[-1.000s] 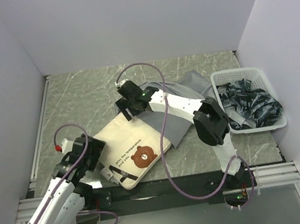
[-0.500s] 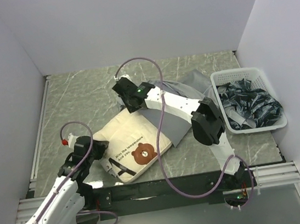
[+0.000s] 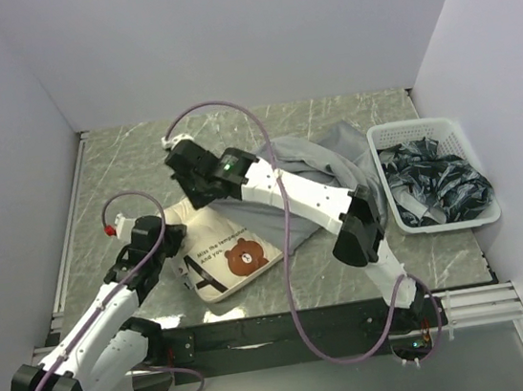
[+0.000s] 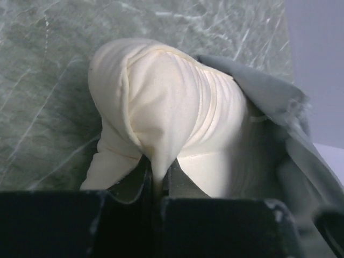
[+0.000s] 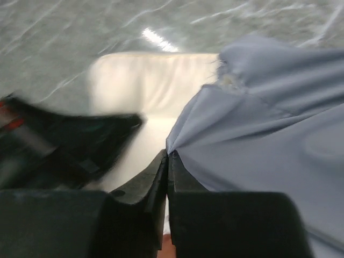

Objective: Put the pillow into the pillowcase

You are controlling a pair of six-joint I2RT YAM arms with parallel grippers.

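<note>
The table [image 3: 142, 163] carries one cream pillow [image 3: 231, 257] at 7 o'clock, one grey pillowcase [image 3: 325, 163] toward 1 o'clock and one white basket [image 3: 426, 124] at 3 o'clock. Its dark crumpled contents [image 3: 433, 182] are too tangled to count. There are two grippers, the left gripper [image 4: 157, 183] and the right gripper [image 5: 167, 161].

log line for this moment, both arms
left jaws: shut on cream-white stitched pillow | right jaws: shut on grey fabric pillowcase edge | state: pillow partly covered, bear-face end outside
</note>
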